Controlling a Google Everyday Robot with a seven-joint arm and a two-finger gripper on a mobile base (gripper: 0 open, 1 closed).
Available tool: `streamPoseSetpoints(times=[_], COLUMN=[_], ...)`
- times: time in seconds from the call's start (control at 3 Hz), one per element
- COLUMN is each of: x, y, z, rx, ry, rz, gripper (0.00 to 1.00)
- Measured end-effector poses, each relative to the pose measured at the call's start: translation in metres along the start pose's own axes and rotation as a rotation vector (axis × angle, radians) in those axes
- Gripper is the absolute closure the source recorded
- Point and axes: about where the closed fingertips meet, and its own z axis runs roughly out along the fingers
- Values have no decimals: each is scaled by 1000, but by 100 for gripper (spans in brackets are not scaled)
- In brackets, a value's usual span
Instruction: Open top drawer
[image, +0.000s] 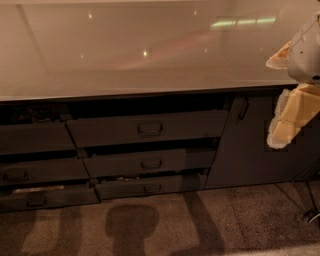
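Note:
The top drawer (115, 131) is the widest dark grey front in the middle column, just under the countertop. Its small metal loop handle (150, 129) sits at the centre. A dark gap shows above the front, which stands slightly forward of the cabinet. My gripper (292, 117), pale yellow under a white wrist housing (306, 55), hangs at the right edge of the view. It is in front of the cabinet door, well to the right of the drawer handle, and touches nothing.
Two narrower drawers (150, 163) (150, 187) lie below the top one, both slightly ajar. More drawers (35, 170) stand at the left. A tall cabinet door (250, 145) with a vertical handle (243, 109) is at the right. A glossy countertop (140, 55) runs above, speckled floor (225, 220) below.

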Motion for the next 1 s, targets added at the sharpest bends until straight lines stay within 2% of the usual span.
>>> streamPoseSetpoints(times=[0.33,0.67,1.0], x=[0,-24,-87], y=[0,-9,-7], z=[0,18,54], rx=[0,-81,-211], ry=[0,-54,-98], rz=[0,-33,-138], gripper=[0,0,0])
